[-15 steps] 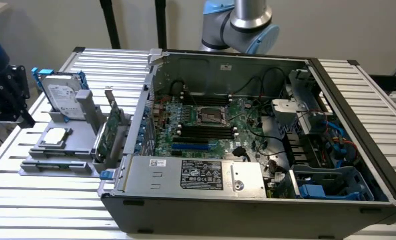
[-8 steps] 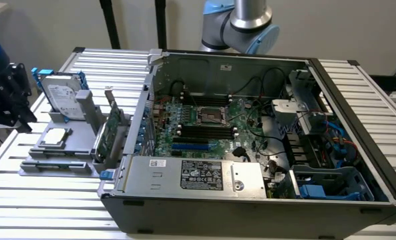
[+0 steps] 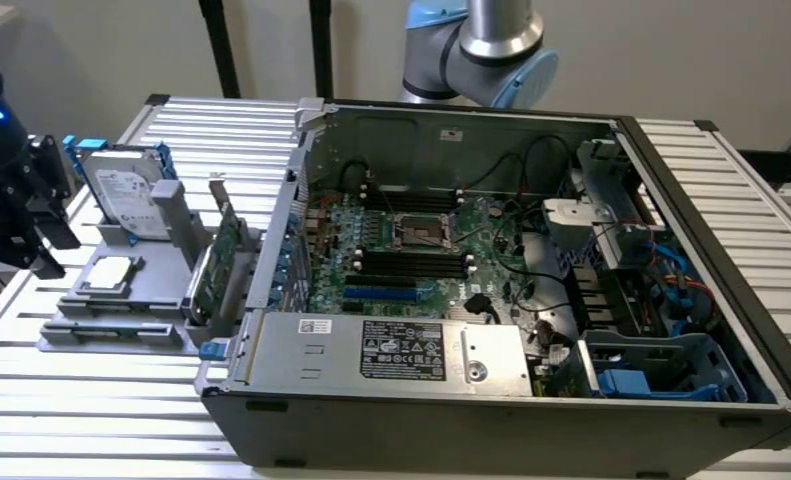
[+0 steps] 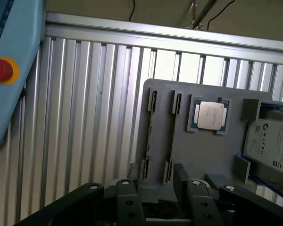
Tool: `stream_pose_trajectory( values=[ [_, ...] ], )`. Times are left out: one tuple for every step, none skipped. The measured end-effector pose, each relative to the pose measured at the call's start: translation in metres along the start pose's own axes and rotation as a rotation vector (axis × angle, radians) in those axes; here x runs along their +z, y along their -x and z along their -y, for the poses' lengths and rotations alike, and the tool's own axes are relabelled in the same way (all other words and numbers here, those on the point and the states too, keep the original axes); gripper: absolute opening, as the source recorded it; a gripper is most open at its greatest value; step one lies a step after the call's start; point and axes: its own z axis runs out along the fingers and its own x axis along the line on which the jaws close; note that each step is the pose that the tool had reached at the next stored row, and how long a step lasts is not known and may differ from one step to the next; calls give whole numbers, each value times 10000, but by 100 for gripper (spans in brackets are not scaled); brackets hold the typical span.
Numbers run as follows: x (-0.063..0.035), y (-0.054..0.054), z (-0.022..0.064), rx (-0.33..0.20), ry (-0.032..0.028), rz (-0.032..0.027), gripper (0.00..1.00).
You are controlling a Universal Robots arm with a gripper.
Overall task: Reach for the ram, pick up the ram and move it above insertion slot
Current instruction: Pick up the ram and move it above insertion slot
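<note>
Claw (image 4: 155,173) partly open and empty, poised over the tray's (image 4: 212,155) near edge, ram (image 4: 149,136) edge-on (a thin dark strip) in the tray's outermost slot, just beyond the fingertips, tray on ribbed surface (image 4: 85,117)

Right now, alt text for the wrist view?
The open tool hangs over the edge of a grey tray on a slatted table. The tray holds a CPU, with a hard drive beside it. A red button sits on a blue panel.
</note>
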Motion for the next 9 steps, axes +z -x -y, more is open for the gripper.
stream_pose_trajectory(
  values=[
    [17, -6, 1, 16, 1, -1, 42],
    [36, -13, 2, 31, 0, 0, 42],
    [55, -22, 4, 45, -1, 0, 42],
    [72, -31, 7, 57, -1, 0, 42],
    [90, -41, 11, 71, -1, -1, 42],
    [109, -50, 15, 84, -2, 0, 42],
    [126, -59, 18, 99, -2, -1, 42],
    [145, -67, 22, 116, -2, -1, 42],
    [162, -74, 25, 134, -2, -2, 42]
  ],
)
